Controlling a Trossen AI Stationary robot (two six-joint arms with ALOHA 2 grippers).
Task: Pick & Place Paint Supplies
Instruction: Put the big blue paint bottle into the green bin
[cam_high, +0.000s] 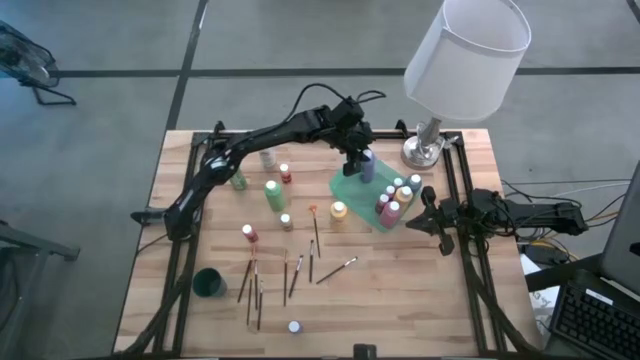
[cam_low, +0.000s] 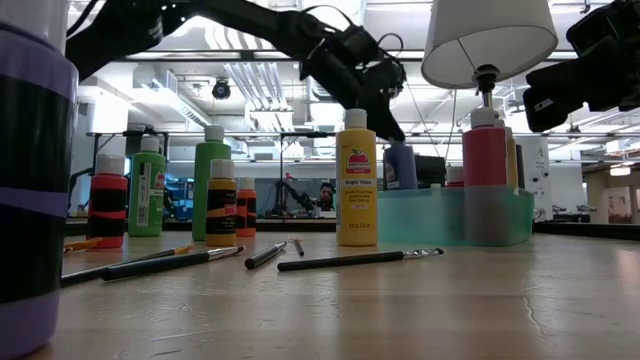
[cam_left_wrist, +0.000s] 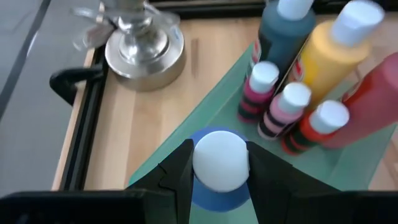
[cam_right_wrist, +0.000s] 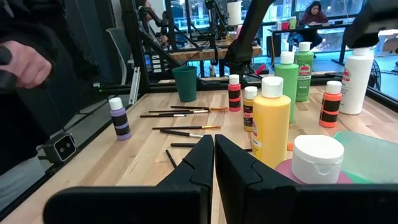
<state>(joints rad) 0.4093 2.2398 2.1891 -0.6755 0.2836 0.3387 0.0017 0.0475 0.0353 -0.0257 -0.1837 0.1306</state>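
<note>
My left gripper (cam_high: 362, 160) reaches to the far left corner of the translucent green tray (cam_high: 358, 197) and is shut on a blue paint bottle (cam_left_wrist: 214, 198) with a white cap. Several bottles (cam_left_wrist: 292, 106) stand together in the tray: teal, yellow, red and pink. More bottles (cam_high: 273, 193) stand on the table left of the tray, and a yellow one (cam_high: 339, 211) stands by its near edge. Thin brushes (cam_high: 297, 275) lie flat nearer the front. My right gripper (cam_high: 425, 212) hovers shut at the tray's right side and touches nothing. My left gripper pinches the blue bottle's white cap (cam_left_wrist: 219, 163) between its two fingers (cam_left_wrist: 177, 174), coming from above and pointing down. The bottle hangs upright below the fingers, over the tray's corner. In the low view the tray wall hides its base (cam_low: 400, 170), so I cannot tell whether it stands on the tray floor.
A lamp with a white shade (cam_high: 465, 55) stands on a metal base (cam_high: 425, 150) just beyond the tray. A dark green cup (cam_high: 209, 283) sits near the front left. A small purple bottle (cam_high: 294, 327) stands at the near edge. A person's hand (cam_right_wrist: 22, 65) shows beyond the table.
</note>
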